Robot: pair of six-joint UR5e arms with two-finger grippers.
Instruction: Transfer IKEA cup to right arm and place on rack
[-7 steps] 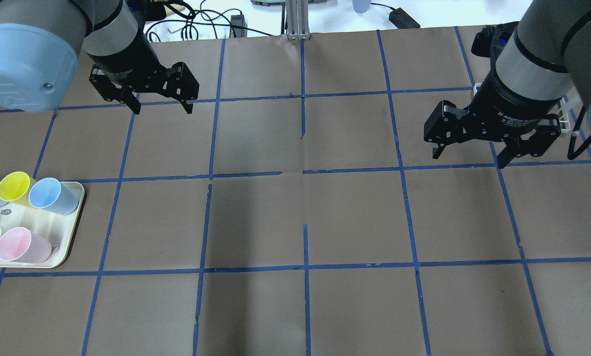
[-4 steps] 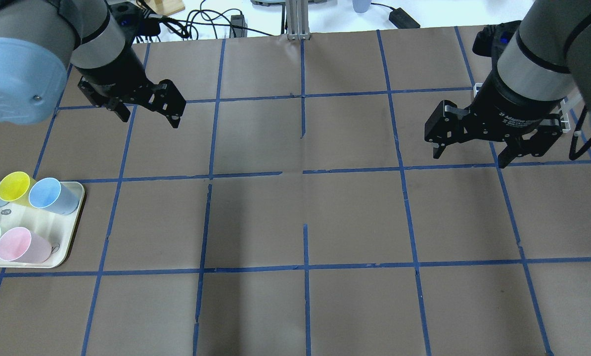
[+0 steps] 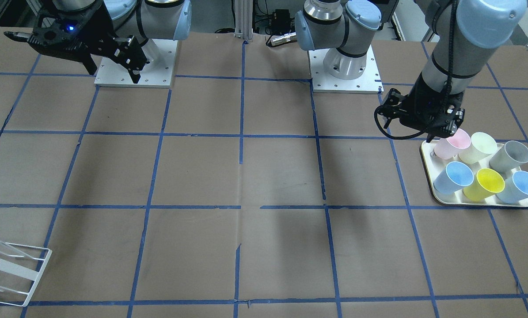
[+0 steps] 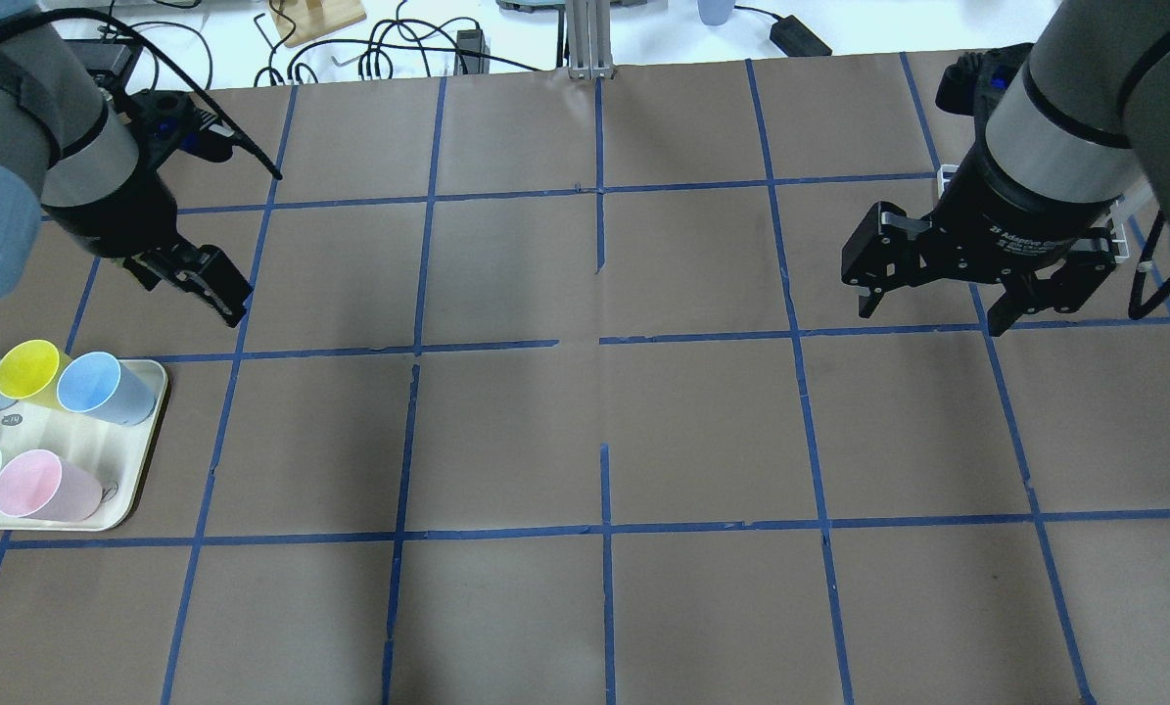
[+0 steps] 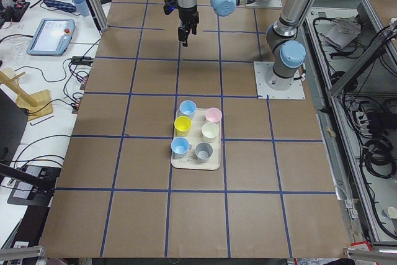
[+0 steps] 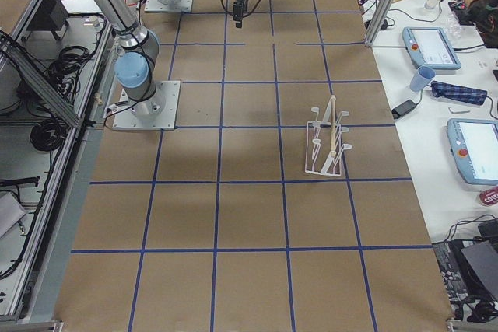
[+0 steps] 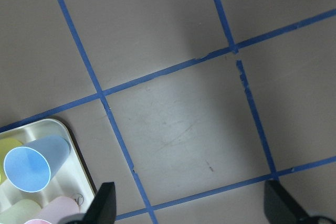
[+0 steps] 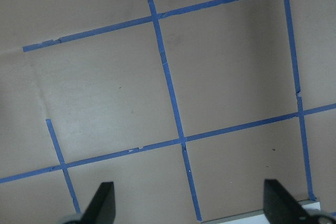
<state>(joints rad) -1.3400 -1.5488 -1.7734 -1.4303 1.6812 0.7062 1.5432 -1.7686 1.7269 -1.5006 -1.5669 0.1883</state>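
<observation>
Overhead exterior — left gripper (image 4: pixel 191 284) agape, IKEA cup (image 4: pixel 41 487) untouched

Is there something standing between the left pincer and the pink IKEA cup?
Nothing visible does. The open left pincer hangs beside the tray, and the IKEA cup stands at the tray corner nearest it.

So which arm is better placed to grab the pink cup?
The left. The left pincer, open, hovers just beside the tray holding the pink cup; the right pincer hangs at the table's opposite side.
</observation>
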